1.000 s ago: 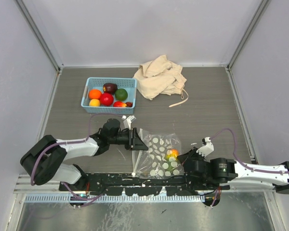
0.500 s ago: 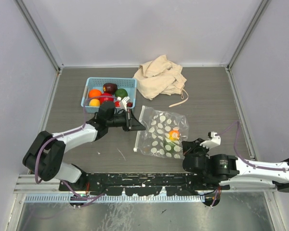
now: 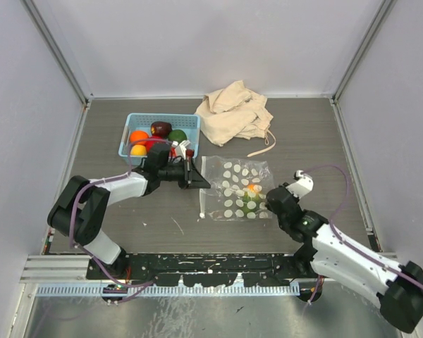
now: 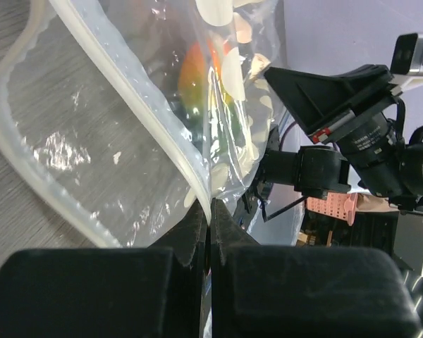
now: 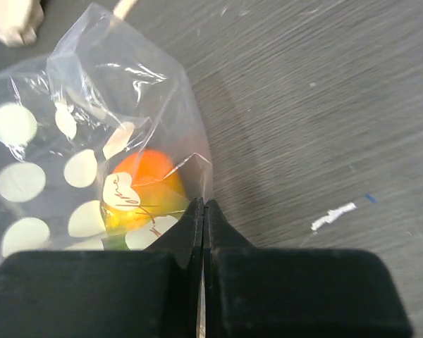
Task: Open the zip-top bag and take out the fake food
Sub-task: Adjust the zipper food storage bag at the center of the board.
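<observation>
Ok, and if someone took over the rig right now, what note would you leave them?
The left gripper is shut on the zip-top bag at its zip strip.
The right gripper is shut on the bag's opposite corner.
The bag spans between them, and the fake food is inside.
Done: both grips set; the mouth looks parted.
Left: widen the mouth and remove the food.

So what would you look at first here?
The spotty clear bag in the middle of the table, with an orange toy fruit inside. The left hand pinches its white zip edge and the right hand pinches the opposite end. Behind it, to the left, sits a blue basket of bright toy fruit.
</observation>
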Tool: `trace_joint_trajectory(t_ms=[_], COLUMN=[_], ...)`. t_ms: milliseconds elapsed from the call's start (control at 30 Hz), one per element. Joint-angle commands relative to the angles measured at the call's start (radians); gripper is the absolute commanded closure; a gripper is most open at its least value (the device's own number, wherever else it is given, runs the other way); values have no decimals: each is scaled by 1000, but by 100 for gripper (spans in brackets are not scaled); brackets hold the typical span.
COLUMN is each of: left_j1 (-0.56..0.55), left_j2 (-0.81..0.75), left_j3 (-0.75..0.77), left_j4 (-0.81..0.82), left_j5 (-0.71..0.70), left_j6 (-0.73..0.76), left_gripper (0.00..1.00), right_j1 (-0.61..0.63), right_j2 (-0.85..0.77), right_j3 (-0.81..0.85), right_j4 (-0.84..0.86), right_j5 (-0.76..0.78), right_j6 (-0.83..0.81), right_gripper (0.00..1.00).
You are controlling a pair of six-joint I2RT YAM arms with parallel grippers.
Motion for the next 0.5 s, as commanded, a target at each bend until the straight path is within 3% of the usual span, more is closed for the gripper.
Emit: trace_joint_trajectory(t_ms=[0, 167, 300, 467], left_j1=[31, 39, 61, 80], left_j2=[-30, -18, -3, 12], left_j3=[10, 37, 54, 39], left_j4=[-29, -65, -130, -91], left_j5=[45, 56, 35, 51], left_j6=[45, 57, 108, 88], left_gripper=[100, 100, 100, 100], right_j1=[-50, -50, -50, -51], right_j2=[213, 387, 402, 395], right_j3=[84, 194, 236, 268], right_j4=[293, 377, 392, 384], right_j5=[-233, -298, -296, -320], right_j6=[-239, -316, -360, -393], right_gripper=[99, 99, 99, 99])
